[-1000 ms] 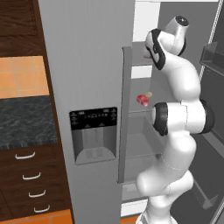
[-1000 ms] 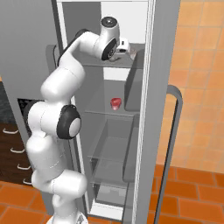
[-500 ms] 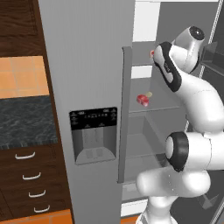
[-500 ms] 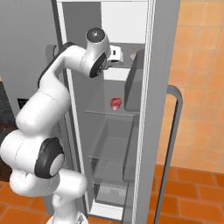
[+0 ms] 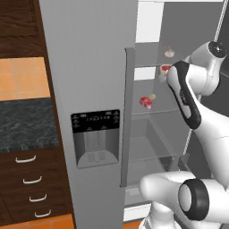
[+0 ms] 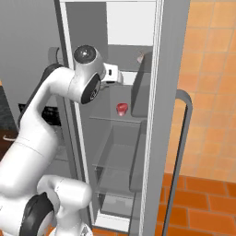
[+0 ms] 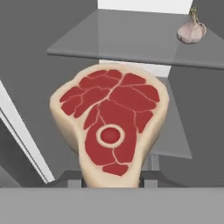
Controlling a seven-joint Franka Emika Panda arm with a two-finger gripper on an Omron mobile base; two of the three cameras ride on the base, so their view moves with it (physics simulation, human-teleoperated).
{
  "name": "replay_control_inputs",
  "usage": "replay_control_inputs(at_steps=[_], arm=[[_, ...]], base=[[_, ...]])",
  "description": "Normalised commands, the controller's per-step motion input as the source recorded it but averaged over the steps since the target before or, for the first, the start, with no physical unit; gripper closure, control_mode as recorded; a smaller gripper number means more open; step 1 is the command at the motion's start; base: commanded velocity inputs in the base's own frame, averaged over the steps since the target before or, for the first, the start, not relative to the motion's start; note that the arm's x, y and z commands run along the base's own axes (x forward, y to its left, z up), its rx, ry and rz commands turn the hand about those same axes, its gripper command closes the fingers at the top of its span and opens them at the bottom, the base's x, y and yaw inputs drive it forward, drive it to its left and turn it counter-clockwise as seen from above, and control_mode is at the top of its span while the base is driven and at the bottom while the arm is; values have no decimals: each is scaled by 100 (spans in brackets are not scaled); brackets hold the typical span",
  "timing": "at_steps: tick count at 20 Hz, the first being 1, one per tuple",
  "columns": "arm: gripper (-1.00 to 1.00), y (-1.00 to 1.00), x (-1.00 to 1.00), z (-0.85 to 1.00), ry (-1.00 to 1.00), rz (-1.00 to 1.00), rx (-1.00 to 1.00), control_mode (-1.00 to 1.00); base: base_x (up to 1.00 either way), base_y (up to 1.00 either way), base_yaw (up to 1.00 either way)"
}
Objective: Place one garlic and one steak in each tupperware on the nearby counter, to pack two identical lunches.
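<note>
My gripper is shut on the steak, a red slab with a pale fat rim, held upright in the hand view. From the left base view, the gripper holds that steak at the fridge's upper shelf level. One garlic lies on the glass shelf above and behind it; the same garlic shows from the left. A second, deep red steak and another garlic rest on the middle shelf; the red steak also shows from the right. The tupperware is out of view.
The fridge stands open, with its grey door and long handle to my left and a door bin to my right. The dark speckled counter over brown drawers lies left of the fridge.
The hand has come down and back toward the fridge opening with the steak still held, while the arm's elbow swung and folded. The food on the shelves has not moved.
</note>
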Motion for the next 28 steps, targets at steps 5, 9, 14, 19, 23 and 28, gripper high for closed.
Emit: replay_control_inputs(at_steps=[5, 9, 14, 19, 23, 28], arm=[[100, 4, -40, -15, 1, 0, -1, 100], [100, 0, 0, 0, 0, 0, 0, 100], [100, 0, 0, 0, 0, 0, 0, 100], [100, 0, 0, 0, 0, 0, 0, 100], [100, 0, 0, 0, 0, 0, 0, 100], [100, 0, 0, 0, 0, 0, 0, 100]], base=[[-60, 1, 0], [-100, 24, 1], [-72, 80, 5], [1, 100, 5], [1, 100, 45], [6, 100, 53]])
